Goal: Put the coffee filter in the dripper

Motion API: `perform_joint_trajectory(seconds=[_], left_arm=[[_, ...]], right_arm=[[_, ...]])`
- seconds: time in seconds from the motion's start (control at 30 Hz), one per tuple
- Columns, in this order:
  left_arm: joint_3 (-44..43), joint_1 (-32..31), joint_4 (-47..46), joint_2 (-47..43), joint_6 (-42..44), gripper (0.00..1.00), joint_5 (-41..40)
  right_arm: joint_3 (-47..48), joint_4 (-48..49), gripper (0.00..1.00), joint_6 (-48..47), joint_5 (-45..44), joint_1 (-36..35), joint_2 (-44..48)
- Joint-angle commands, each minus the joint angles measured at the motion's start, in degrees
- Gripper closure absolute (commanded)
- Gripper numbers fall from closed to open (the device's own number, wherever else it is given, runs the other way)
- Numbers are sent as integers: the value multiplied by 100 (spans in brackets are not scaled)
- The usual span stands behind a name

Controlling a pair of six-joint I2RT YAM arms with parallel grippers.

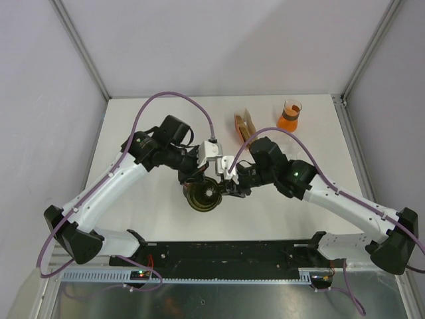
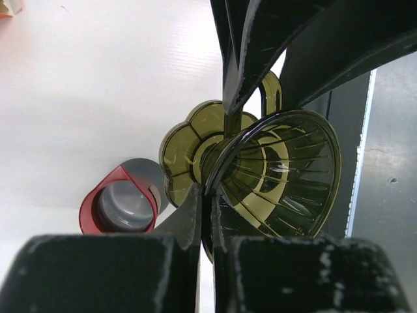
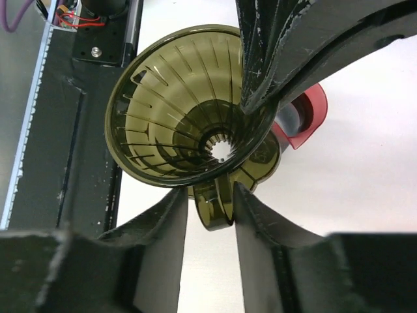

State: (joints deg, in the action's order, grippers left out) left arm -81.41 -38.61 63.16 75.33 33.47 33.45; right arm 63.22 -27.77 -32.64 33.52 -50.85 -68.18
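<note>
The olive see-through dripper (image 1: 202, 196) is held above the white table between both arms, tipped on its side in the wrist views. My left gripper (image 1: 192, 178) is shut on the dripper's rim (image 2: 215, 171); its fingertips (image 2: 193, 203) pinch the thin wall. My right gripper (image 1: 230, 188) is open, and its fingers (image 3: 171, 215) straddle the dripper's handle (image 3: 215, 210); the right finger touches it, the left stands apart. The dripper's ribbed cone (image 3: 182, 111) is empty. The brown coffee filters (image 1: 243, 125) stand in a holder at the back of the table.
An orange beaker (image 1: 289, 115) stands at the back right. A red and grey round object (image 2: 120, 206) lies on the table below the dripper, also in the right wrist view (image 3: 301, 117). The black base rail (image 1: 226, 252) runs along the near edge.
</note>
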Motion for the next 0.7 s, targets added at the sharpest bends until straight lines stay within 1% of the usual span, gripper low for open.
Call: perform_joint_trajectory(seconds=[0.0,0.07,0.1,0.13,0.17,0.23,0.3,0.37,0.4,0.43,0.47,0.5,0.53,0.6,0.67], left_arm=[[-306,-28,-12,-188,32,100,242],[-306,-34,-11,-193,22,100,265],[-310,-29,-8,-193,20,100,279],[-312,-31,-7,-198,20,100,286],[-318,-27,-1,-196,19,100,281],[-346,-27,-4,-203,-10,100,235],[-443,-25,-9,-190,-131,100,66],[-678,-6,-10,-149,-370,79,-256],[-804,7,-12,-132,-483,66,-416],[-959,53,-13,-128,-584,51,-514],[-1072,94,-40,-135,-660,39,-589],[-1181,145,-71,-151,-756,30,-693],[-1253,201,-135,-168,-834,24,-780],[-1362,410,-277,-216,-1012,17,-977],[-1457,788,-460,-255,-1217,9,-1050]], right_arm=[[182,402,67,14,11,-69,-142],[182,403,76,10,-48,-86,-178],[182,390,82,3,-100,-98,-187],[182,380,91,-6,-140,-99,-195],[182,370,96,-1,-212,-104,-204],[182,345,99,11,-332,-101,-200],[182,350,100,36,-479,-101,-177],[175,388,100,93,-570,-57,-131],[174,440,100,132,-577,-8,-111],[174,479,100,200,-549,38,-87],[173,551,100,255,-509,114,-75],[173,605,100,336,-436,174,-78],[173,680,100,394,-387,256,-88],[177,807,100,525,-264,408,-149],[174,979,100,683,-123,550,-241]])
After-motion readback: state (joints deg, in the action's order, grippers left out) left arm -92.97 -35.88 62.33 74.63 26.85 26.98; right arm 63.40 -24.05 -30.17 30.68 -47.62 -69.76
